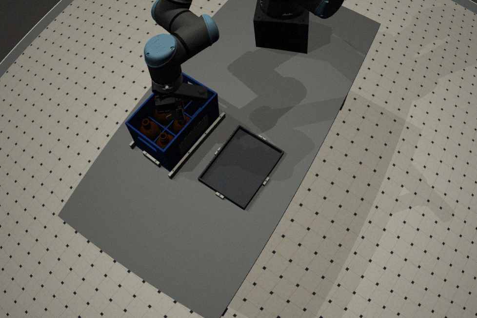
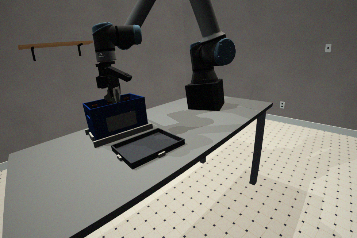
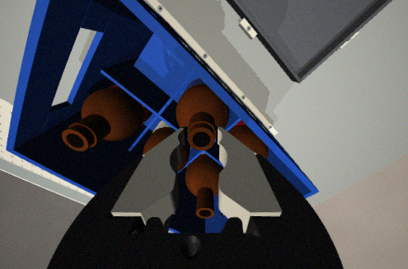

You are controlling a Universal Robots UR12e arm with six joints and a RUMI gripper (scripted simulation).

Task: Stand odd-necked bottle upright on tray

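The blue crate (image 1: 168, 160) (image 2: 97, 123) (image 3: 23, 78) stands on the table with brown bottles upright in its compartments. My gripper (image 1: 180, 120) (image 3: 201, 127) reaches down into the crate and is shut on the neck of one bottle (image 3: 202, 94), in a compartment along the tray-side wall. That bottle is still in its compartment. Another bottle (image 3: 117, 113) stands to the left in the wrist view, one (image 3: 201, 175) is nearer the palm, and the rest are partly hidden by the fingers. The dark tray (image 1: 243, 168) (image 2: 148, 143) (image 3: 340, 29) holds nothing. Neck differences are hard to judge.
A pale strip (image 1: 194, 148) (image 2: 122, 135) (image 3: 224, 76) runs along the crate's tray-side base, between crate and tray. Small pale blocks sit at the tray's sides. Thin blue dividers (image 3: 129, 92) separate the compartments. The crate walls rise around the fingertips.
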